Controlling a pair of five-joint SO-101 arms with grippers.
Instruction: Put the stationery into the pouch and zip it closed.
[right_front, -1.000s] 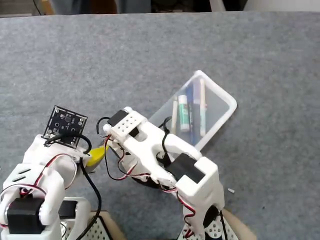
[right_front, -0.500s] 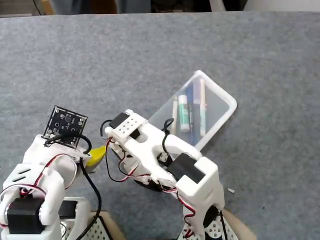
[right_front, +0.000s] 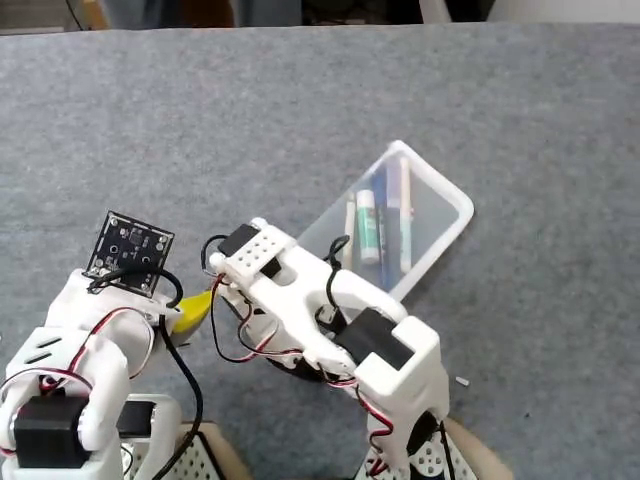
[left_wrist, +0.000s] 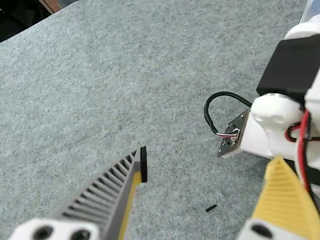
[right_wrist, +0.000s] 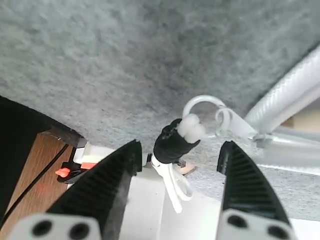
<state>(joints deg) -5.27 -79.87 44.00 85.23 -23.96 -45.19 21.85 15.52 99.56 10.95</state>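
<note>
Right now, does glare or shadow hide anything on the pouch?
High view: even light, no glare on the pouch; pens read through it, soft shadow under the right arm covering its near end. Right wrist view: pouch edge bright, dark corner beside the fingers. Left wrist view: evenly lit mat.

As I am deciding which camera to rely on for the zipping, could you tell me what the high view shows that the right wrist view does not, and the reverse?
The high view adds the stationery lying inside the clear pouch, with both arms' bodies near it. The right wrist view adds the right gripper, open, with the pouch's white pull ring ahead of it. Both share the pouch's edge and the grey mat.
</note>
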